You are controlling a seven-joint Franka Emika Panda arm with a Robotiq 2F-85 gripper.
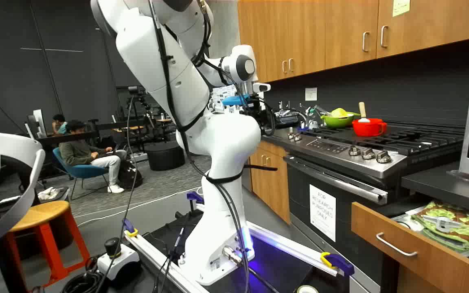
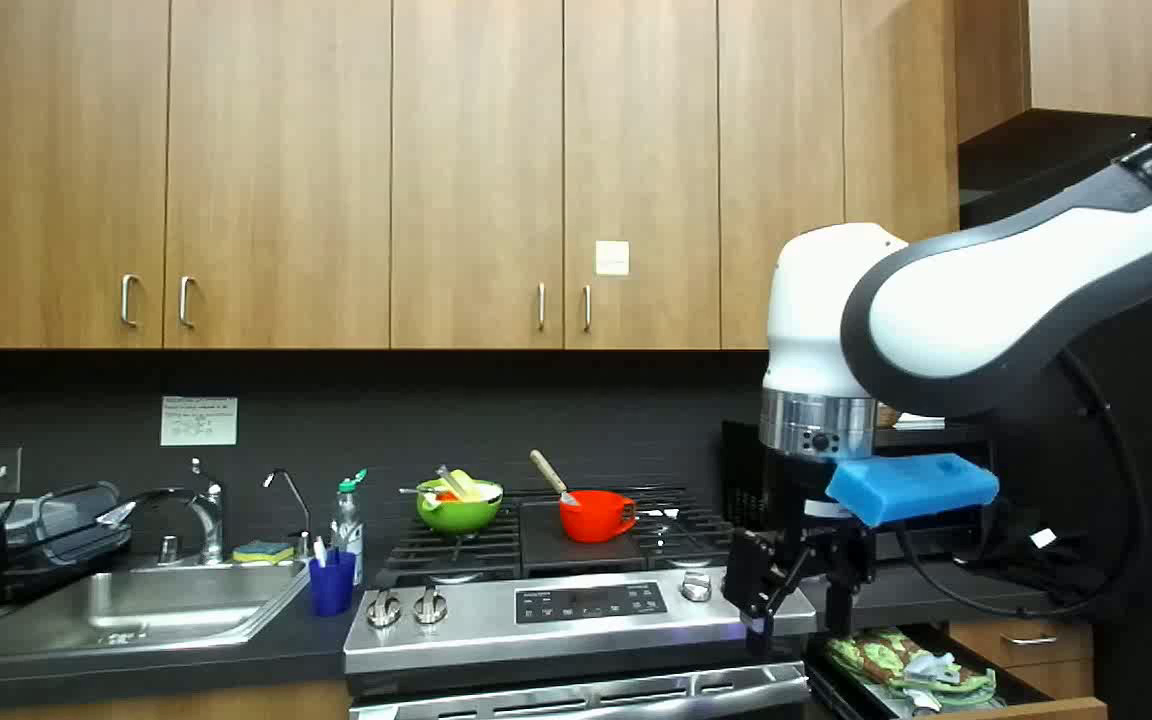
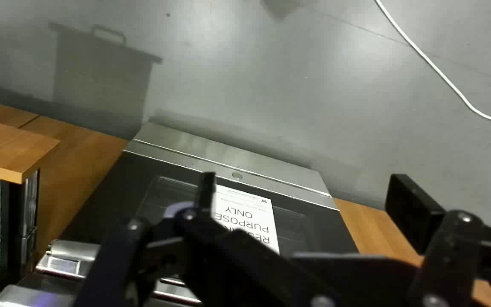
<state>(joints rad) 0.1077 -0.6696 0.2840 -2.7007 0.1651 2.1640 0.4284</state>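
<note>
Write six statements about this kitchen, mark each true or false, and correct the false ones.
1. The fingers stand apart with nothing held between them. True.
2. The red pot sits on the stove. True.
3. Nothing else sits on the stove. False: the green bowl is on it too.
4. Every drawer in view is shut. False: the drawer beside the stove is open, with things inside.
5. The sheet on the oven door reads "For research purposes only". True.
6. Nothing blue is in view. False: the blue cup stands on the counter between the sink and the stove.
</note>
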